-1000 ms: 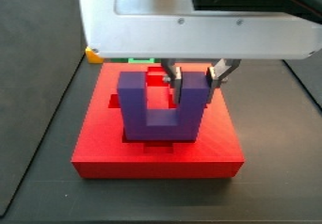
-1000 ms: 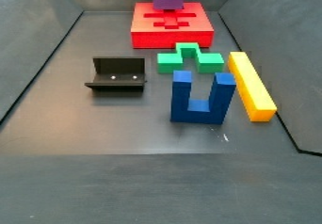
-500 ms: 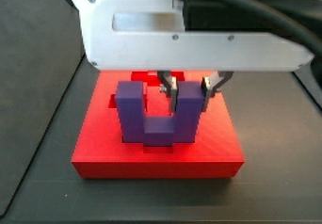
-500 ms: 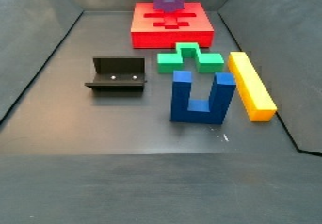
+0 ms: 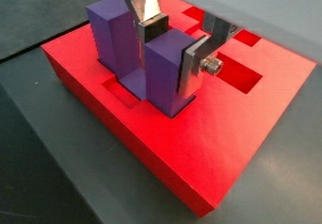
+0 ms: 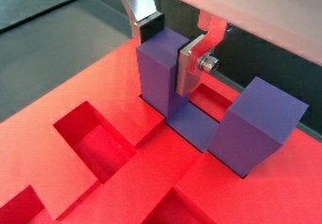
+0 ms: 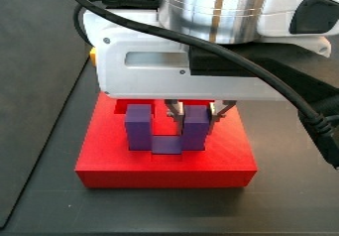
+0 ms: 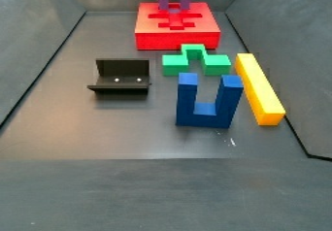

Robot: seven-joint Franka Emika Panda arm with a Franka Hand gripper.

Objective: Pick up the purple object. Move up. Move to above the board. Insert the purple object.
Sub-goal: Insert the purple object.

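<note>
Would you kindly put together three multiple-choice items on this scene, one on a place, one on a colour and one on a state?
1. Where is the purple object?
A. On the floor beside the fixture
B. On the board, base down in a recess
C. On top of the yellow bar

2. What colour is the U-shaped block standing on the floor next to the yellow bar?
A. Blue
B. Green
C. Red

3. How does the gripper stand?
A. Open, well away from the board
B. Shut on nothing above the floor
C. Its fingers on either side of one prong of the purple object

Answers: 1 B, since a side view shows its base low in the board's top; 2 A, as a side view shows it blue; 3 C, since both wrist views show the silver plates against one prong.
</note>
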